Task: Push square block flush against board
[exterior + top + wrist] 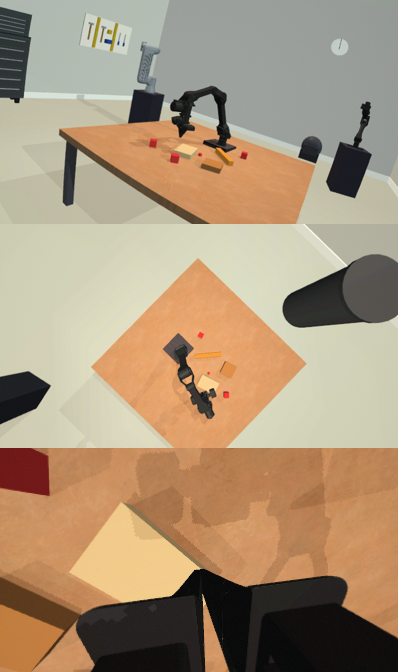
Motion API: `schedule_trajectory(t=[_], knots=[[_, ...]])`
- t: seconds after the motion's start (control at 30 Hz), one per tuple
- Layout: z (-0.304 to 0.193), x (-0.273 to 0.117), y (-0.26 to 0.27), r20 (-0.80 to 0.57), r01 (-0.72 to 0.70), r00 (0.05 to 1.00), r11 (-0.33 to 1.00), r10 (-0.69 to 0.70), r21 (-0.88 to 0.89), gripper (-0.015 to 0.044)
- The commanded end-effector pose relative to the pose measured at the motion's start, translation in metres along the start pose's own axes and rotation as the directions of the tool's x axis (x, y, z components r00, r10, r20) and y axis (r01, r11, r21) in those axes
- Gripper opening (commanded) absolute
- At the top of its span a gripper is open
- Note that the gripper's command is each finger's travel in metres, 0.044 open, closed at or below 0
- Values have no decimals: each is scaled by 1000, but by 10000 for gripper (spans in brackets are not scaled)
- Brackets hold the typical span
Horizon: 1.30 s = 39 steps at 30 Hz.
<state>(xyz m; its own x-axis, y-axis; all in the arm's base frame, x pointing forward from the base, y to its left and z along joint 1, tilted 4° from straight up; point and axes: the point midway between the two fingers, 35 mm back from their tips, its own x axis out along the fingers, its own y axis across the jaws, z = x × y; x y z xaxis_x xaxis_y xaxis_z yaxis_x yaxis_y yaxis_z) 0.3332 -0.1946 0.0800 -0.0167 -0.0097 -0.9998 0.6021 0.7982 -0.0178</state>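
The square block point(228, 369) point(212, 165) point(25, 638) is orange-brown and lies flat on the table. The board point(207, 383) point(186, 150) point(135, 550) is pale cream and rectangular, and lies flat beside it. A gap of table separates the two, and they are turned at different angles. My gripper point(180, 136) point(199, 574) is shut and empty. It hangs above the table, pointing down, on the side of the board away from the block. In the wrist view its tips overlap a corner of the board. In the top view the arm hides the fingertips.
A red cube point(226, 394) point(175, 158) point(22, 473) lies near the board, and a tiny red cube point(208, 373) point(200, 154) lies close to it. Another red cube point(153, 143) is beyond my gripper. An orange bar point(207, 355) point(224, 156) and a red cube point(201, 335) point(244, 155) lie near my base.
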Motion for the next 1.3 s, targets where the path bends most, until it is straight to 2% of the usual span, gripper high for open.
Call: schedule_trajectory(t=[0.0,0.27,0.57,0.77,0.87,0.93,1.27], knots=[[-19,4,-3,-12,2,1000,992,-3,-124,0],[-57,9,-9,-17,-3,1000,921,-4,-389,0],[-102,20,-16,-24,-11,1000,763,-5,-646,0],[-105,24,-16,-24,-12,1000,748,-6,-664,0],[-107,63,-16,-25,-12,1000,743,-6,-669,0],[-108,75,-17,-24,-12,1000,741,-6,-671,0],[-105,75,-15,-24,-12,1000,741,-6,-671,0]])
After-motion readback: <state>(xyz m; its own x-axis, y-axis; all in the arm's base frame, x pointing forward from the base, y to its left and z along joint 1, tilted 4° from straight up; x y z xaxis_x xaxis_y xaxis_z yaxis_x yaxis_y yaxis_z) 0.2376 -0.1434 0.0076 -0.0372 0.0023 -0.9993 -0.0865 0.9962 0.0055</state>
